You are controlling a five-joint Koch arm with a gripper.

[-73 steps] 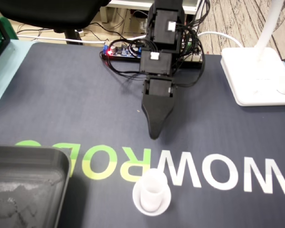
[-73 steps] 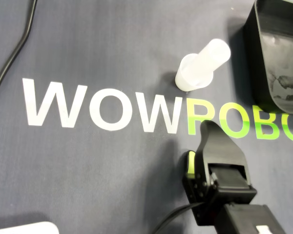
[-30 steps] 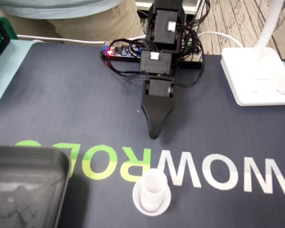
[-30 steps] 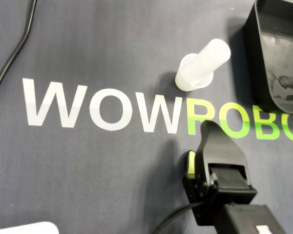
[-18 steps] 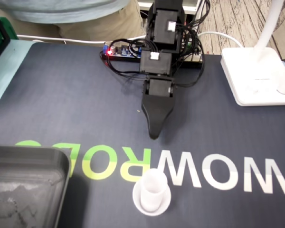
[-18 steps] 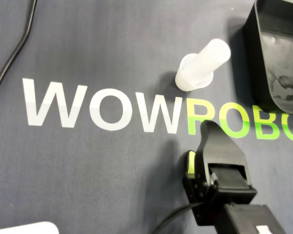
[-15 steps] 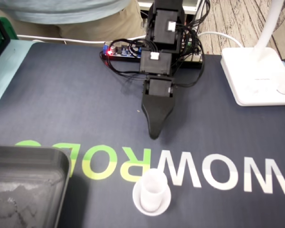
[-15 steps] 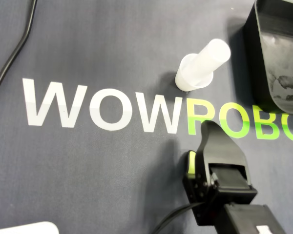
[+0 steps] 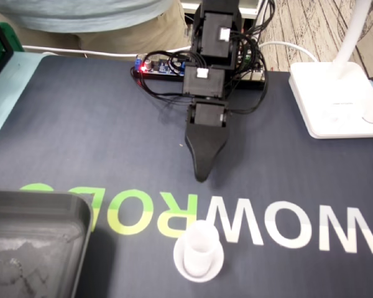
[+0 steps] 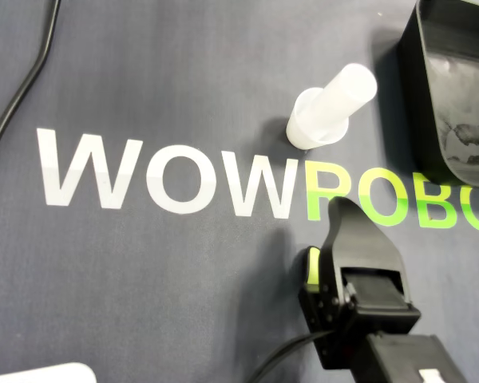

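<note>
Only the person (image 9: 87, 22) behind moved; gripper (image 9: 201, 177) sits short of white tube (image 9: 199, 247), jaw state unreadable, pickup unstarted

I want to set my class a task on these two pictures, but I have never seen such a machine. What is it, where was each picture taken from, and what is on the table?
The black machine is a small hobby robot arm. Its pointed end is the gripper, a two-jawed pincer. One picture faces the arm from across the table, and the other looks straight down on it. The arm stands on a dark mat printed WOWROBO. A white tube stands upright in a small round base, just past the gripper's tip and not touching it. A black tray sits near one corner, and a white lamp base sits at the right in the facing view. The gripper holds nothing. Only one jaw shows, so I cannot tell whether it is open.
</note>
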